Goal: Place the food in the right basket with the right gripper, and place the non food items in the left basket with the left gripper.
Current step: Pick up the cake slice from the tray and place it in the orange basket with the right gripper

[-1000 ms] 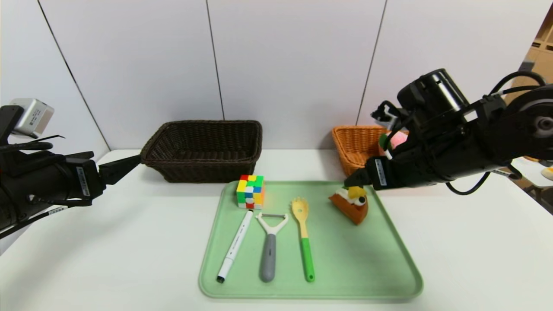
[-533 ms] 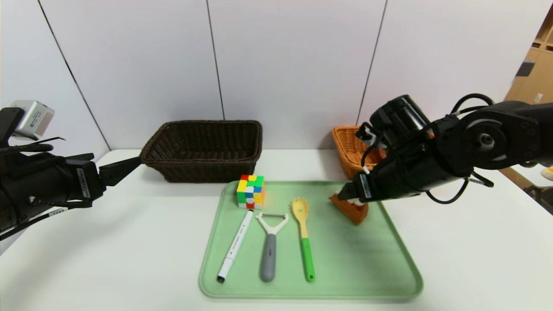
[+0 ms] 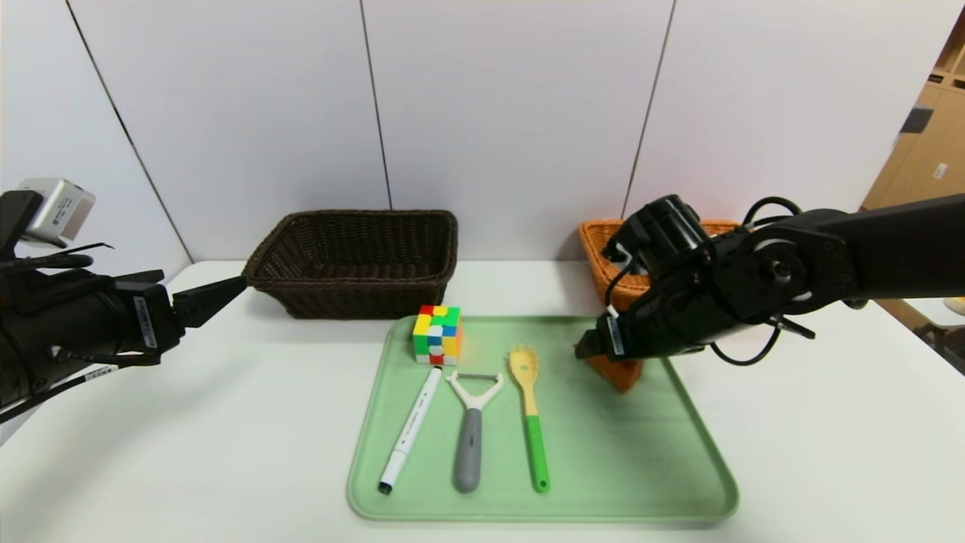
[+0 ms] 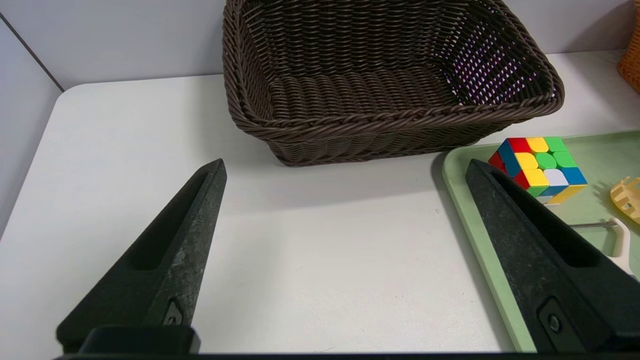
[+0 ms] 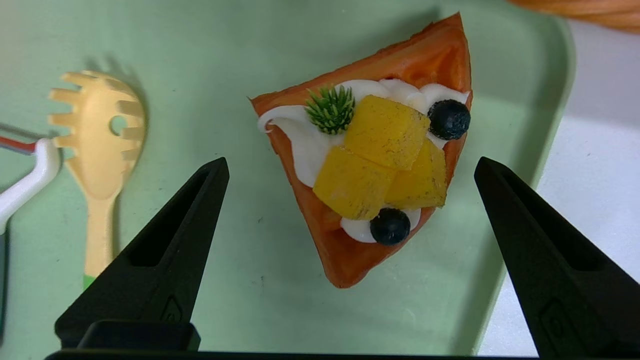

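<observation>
Bare tray is left either side of the cake slice between the right hand's spread fingers; the spork lies just beside; the orange-tan basket stands behind.

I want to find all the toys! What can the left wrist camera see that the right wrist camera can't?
Only the left wrist view shows the dark brown basket, the puzzle cube and the open left gripper.
Only the right wrist view shows the cake slice between the open right gripper.
Both show the green tray, the spork and the peeler.
</observation>
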Available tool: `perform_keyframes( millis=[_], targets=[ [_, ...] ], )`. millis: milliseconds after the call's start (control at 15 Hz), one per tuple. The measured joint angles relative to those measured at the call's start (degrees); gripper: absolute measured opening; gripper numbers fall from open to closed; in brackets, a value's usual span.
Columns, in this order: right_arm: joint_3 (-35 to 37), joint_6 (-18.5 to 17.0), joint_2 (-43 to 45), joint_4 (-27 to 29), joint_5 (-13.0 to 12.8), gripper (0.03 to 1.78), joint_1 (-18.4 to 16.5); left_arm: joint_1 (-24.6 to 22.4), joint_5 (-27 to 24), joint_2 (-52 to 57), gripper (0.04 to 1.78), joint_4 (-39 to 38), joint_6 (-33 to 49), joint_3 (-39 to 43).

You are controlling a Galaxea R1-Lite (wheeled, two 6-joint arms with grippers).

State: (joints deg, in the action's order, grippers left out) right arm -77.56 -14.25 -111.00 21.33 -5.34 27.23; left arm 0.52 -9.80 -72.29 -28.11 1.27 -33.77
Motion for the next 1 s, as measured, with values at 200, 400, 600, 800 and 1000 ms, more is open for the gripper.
perform_keyframes(
  millis=[200,400,600,800,1000],
  targets=[
    [0.30,-0.84,-1.57,-0.85,-0.09,1.69,-0.12,0.00,0.02,0.02,1.69,-0.02,0.02,0.06],
    [0.79,-2.08,-2.56,-4.08,-0.13,1.69,-0.37,0.00,0.02,0.02,1.69,-0.02,0.02,0.15],
    [2.39,-1.82,-2.76,-7.51,-0.09,1.31,-0.43,-0.04,0.00,0.02,1.69,-0.02,0.02,0.34],
    [2.83,-1.78,-2.62,-7.20,-0.09,1.03,-0.45,-0.04,0.00,-0.01,1.69,-0.02,-0.17,0.09],
    [2.95,-1.65,-2.36,-7.19,-0.17,0.92,-0.34,-0.01,-0.06,-0.12,1.69,-0.69,-0.28,0.01]
  ],
)
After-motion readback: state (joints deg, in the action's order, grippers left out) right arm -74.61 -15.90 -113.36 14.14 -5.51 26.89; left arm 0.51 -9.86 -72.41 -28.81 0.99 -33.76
